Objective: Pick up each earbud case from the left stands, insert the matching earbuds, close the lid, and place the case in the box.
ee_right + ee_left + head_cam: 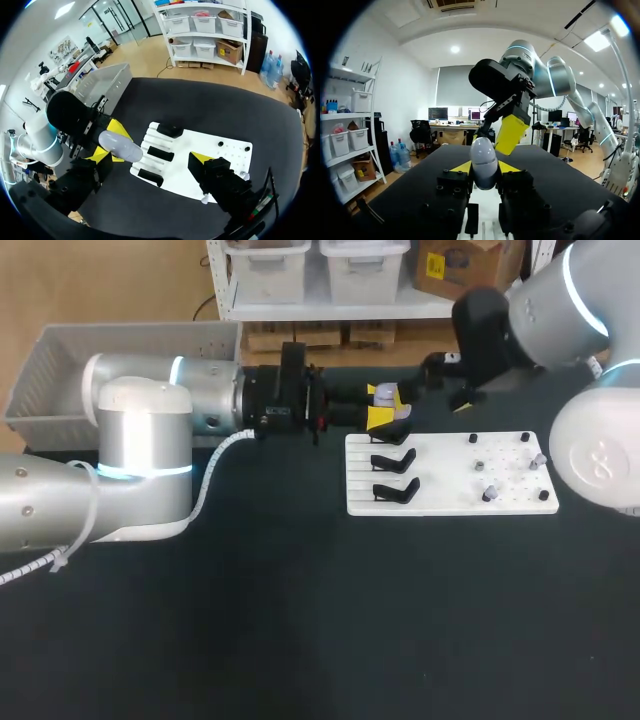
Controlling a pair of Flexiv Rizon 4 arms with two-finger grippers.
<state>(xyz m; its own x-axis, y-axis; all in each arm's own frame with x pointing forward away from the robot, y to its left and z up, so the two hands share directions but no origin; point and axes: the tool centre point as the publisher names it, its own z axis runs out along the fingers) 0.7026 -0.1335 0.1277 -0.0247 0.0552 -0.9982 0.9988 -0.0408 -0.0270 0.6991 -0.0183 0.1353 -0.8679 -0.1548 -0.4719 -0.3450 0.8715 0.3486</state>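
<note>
**Earbud case (485, 161) clamped in left gripper (383, 406) over the board**

On dark table (300, 620), at far left, grey box (55, 375); right of middle, white board (445, 480). Along board's left side, three black stands (395, 490), the farthest just beside the left gripper. Clamps pale rounded case from two sides between yellow tips, upright, over board's far left corner. Above board's far edge, right gripper (151, 156), fingers spread wide, clasping nothing; one yellow tip just beyond the case, contact impossible to tell. On board's right part, among black pegs (473, 438), small pale earbuds (489, 494).
</note>
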